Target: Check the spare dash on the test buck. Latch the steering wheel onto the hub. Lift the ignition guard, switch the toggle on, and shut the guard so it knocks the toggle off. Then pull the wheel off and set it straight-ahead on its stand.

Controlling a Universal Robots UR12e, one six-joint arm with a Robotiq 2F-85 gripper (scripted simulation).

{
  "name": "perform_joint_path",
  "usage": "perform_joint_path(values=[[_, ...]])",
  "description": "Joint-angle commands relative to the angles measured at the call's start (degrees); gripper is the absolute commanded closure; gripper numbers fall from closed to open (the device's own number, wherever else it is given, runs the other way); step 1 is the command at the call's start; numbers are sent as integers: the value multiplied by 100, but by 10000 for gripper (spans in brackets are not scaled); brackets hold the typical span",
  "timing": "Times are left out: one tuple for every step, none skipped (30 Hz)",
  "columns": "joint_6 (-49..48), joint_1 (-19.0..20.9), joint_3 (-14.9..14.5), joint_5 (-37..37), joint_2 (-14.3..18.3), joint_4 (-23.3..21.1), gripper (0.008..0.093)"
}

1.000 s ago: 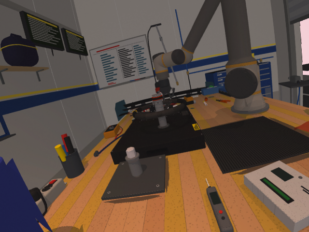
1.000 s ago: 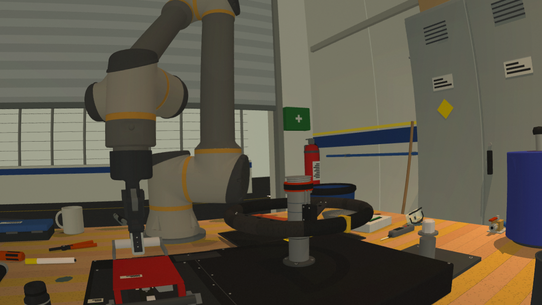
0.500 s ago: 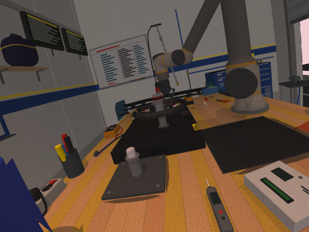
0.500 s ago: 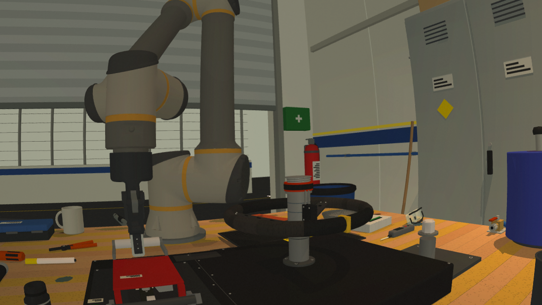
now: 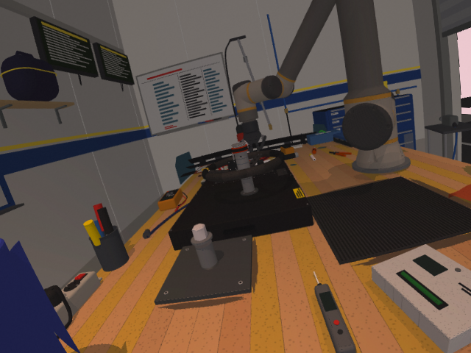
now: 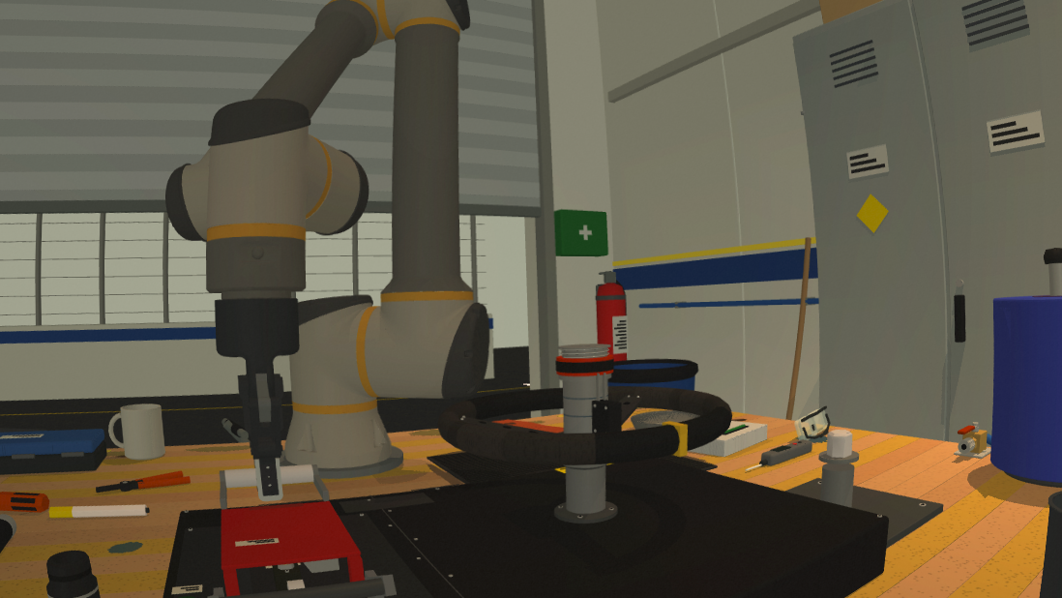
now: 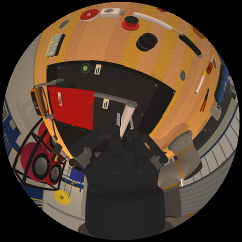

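On the black test buck (image 5: 243,207), the black steering wheel (image 6: 587,431) sits around the grey hub column (image 6: 585,438), which carries an orange collar near its top. At the buck's far end lies the red ignition guard (image 6: 286,538), flat, with a white bar handle (image 6: 269,475) on grey arms. I have my gripper (image 6: 268,475) closed on that white handle, coming straight down onto it. The toggle is hidden under the guard. The wheel stand (image 5: 203,249), a grey post on a dark plate, is at the buck's other end.
Behind the buck the arm's base (image 5: 374,152) stands on the wooden bench. A ribbed black mat (image 5: 388,216) lies beside the buck. A mug (image 6: 139,431), marker (image 6: 98,511), pliers (image 6: 145,483) and a black knob (image 7: 147,41) lie near the guard end.
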Motion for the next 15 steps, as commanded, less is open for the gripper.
perform_joint_path(values=[[0,0,-5,4,-1,-6,844],[0,0,-5,4,-1,-6,864],[0,0,-5,4,-1,-6,884],[0,0,-5,4,-1,-6,904],[0,0,-5,4,-1,-6,924],[0,0,-5,4,-1,-6,934],[0,0,-5,4,-1,-6,934],[0,0,-5,4,-1,-6,934],[0,0,-5,4,-1,-6,934],[0,0,-5,4,-1,-6,934],[0,0,-5,4,-1,-6,934],[0,0,-5,4,-1,-6,934],[0,0,-5,4,-1,-6,934],[0,0,-5,4,-1,-6,934],[0,0,-5,4,-1,-5,934]])
